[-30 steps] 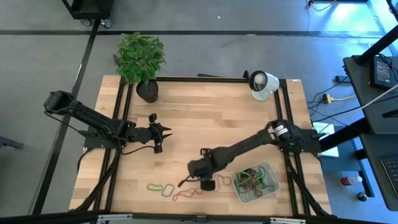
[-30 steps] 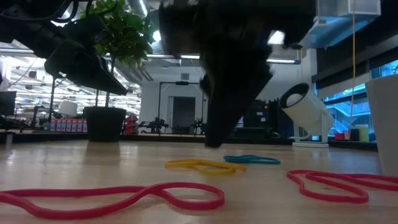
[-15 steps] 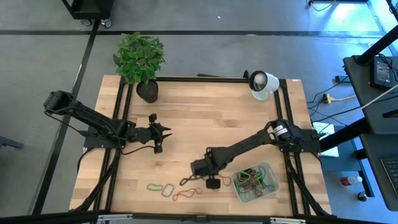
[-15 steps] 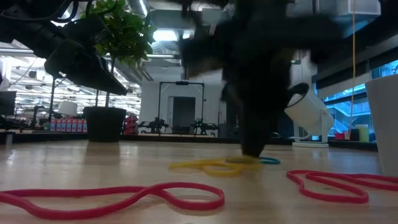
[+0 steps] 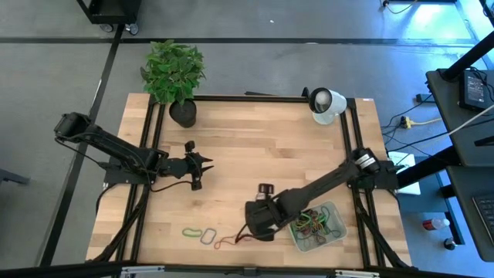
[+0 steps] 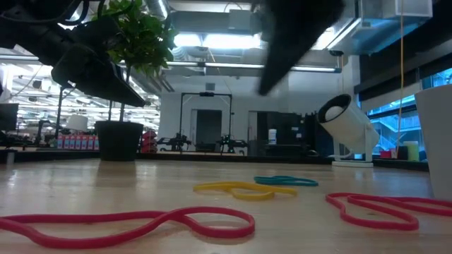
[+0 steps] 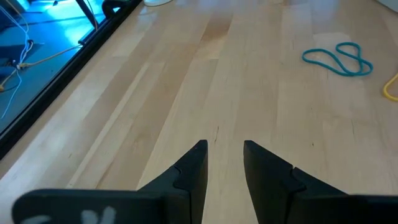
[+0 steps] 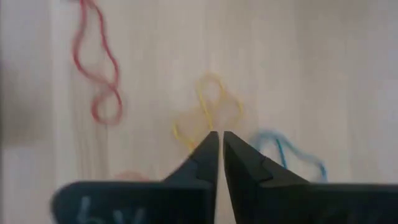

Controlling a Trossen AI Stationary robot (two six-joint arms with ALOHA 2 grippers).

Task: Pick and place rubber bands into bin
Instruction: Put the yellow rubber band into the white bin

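Note:
Loose rubber bands lie flat on the wood near the table's near edge: a green one (image 5: 189, 231), a yellowish one (image 5: 207, 235) and a red one (image 5: 231, 241). The low view shows the yellow band (image 6: 233, 188), a teal one (image 6: 284, 181) and red ones (image 6: 127, 223). The bin (image 5: 339, 217) sits to their right with several bands inside. My right gripper (image 5: 251, 226) hangs above the loose bands (image 8: 217, 135), shut, with nothing showing between its fingers. My left gripper (image 5: 202, 166) waits open over the table's left middle (image 7: 224, 152).
A black plant pot (image 5: 183, 112) stands at the far left corner and a white round device (image 5: 326, 104) at the far right. Black frame rails run along the table's left and right sides. The bin's wall (image 6: 434, 141) rises at the low view's right edge.
My right gripper hung with its tips a little above the table beside the yellow band, slid a little toward the table's right, then rose clear of the table and rolled about its wrist. The yellow band stays on the wood.

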